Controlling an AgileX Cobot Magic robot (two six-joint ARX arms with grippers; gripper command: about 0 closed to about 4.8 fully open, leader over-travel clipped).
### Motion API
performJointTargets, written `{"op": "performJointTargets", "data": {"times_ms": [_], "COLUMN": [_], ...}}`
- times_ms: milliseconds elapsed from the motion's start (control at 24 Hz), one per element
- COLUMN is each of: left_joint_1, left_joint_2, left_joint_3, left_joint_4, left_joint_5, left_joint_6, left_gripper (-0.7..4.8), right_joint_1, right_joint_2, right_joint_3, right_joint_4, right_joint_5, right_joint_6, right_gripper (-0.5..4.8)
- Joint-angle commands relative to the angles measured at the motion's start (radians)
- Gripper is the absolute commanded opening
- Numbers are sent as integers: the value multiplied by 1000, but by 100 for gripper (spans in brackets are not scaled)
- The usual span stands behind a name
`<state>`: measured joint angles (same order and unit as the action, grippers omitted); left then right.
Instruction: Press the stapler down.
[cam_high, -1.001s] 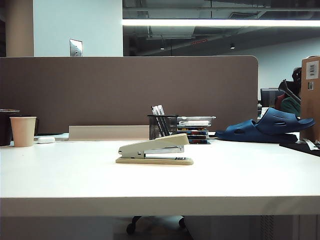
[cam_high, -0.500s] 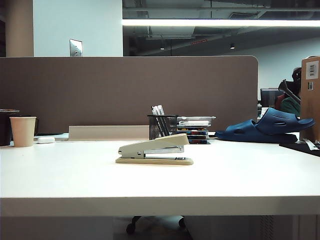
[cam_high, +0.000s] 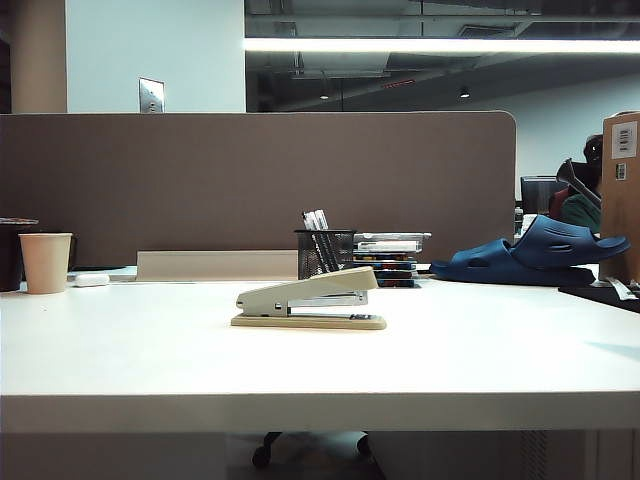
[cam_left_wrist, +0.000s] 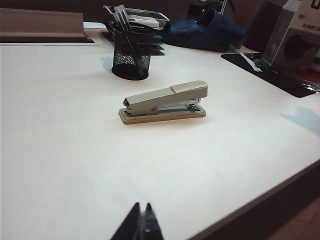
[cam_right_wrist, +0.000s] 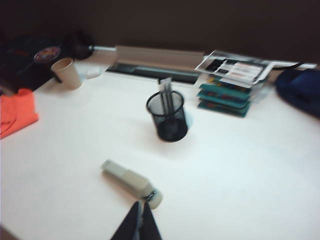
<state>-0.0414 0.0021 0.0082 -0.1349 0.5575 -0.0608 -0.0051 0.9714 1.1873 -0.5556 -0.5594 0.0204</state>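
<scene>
The stapler (cam_high: 309, 299), likely rigid and springy, wants pressing on its raised front; left gripper (cam_left_wrist: 140, 225) and right gripper (cam_right_wrist: 136, 222) hover closed, empty.

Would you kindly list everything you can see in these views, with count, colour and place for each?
stapler: one, beige-grey, middle of the table, untouched.
table: one, white, across the foreground.
pen holder: one, black mesh, holding pens, behind the stapler.
paper cup: one, tan, far left of the table.
small white block: one, beside the cup.
stacked trays: one pile, clear and teal, right of the pen holder.
blue sandals: dark blue, back right.
partition: one, brown, behind the table.
cardboard box: one, brown, far right edge.
orange cloth: one, table edge near the cup.
left gripper: shut, above the table's near edge, short of the stapler.
right gripper: shut, high above the table.
</scene>
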Motion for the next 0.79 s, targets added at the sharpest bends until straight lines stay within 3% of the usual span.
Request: {"op": "performJointTargets", "data": {"times_ms": [42, 209, 417, 792], "left_joint_1": [0, 0, 0, 0], "left_joint_2": [0, 0, 0, 0], "left_joint_3": [1, 1, 1, 1], "left_joint_4": [-6, -7, -7, -7], "left_joint_5": [4, 5, 7, 1], "left_joint_6": [0, 0, 0, 1], "left_gripper": [-6, -5, -6, -5], "right_joint_1": [51, 145, 243, 323], "right_joint_2": [102, 249, 430, 673], "right_joint_3": [27, 27, 27, 55], "right_joint_4": [12, 37, 182, 331], "right_joint_5": [-11, 7, 6, 7], "right_joint_6": [2, 2, 2, 6], "right_gripper": [-9, -9, -9, -9]}}
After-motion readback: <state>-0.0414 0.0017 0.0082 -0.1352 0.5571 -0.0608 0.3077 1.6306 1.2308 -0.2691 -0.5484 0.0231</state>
